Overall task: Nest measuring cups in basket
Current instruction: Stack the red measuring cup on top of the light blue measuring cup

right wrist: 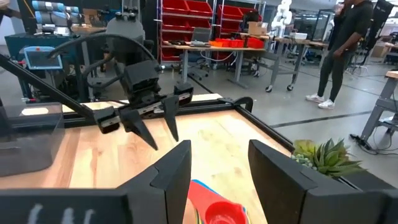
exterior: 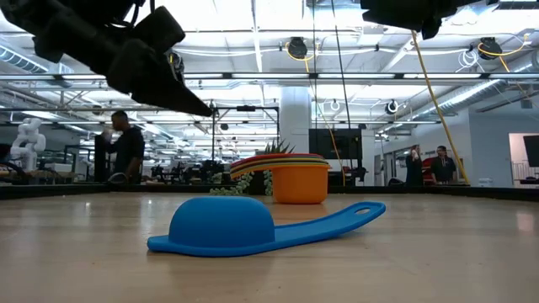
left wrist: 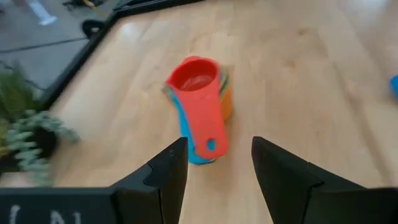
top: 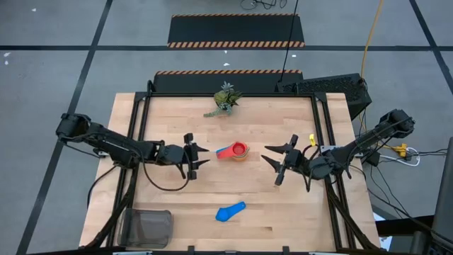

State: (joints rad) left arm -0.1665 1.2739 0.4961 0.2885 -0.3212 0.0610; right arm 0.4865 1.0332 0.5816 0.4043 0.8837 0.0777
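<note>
The left gripper is seen from above with its fingers spread and nothing between them, hovering just beside the stack of cups at the middle of the table. The right gripper is likewise spread and empty on the stack's other side. A lone blue cup lies upside down nearer the front edge, and the basket sits at the front left corner, well apart from both. A small plant stands at the back.

At table height, the overturned blue cup is in front, the stack behind it.

From the left wrist, the stack is framed ahead of the open fingers, red cup uppermost.

From the right wrist, the opposite gripper is seen open, the basket beyond.

The nesting is judged nearly done; the blue cup remains loose, and nothing is yet in the basket. A grasp on the stack or the loose cup is called for next.

No writing can be read.
</note>
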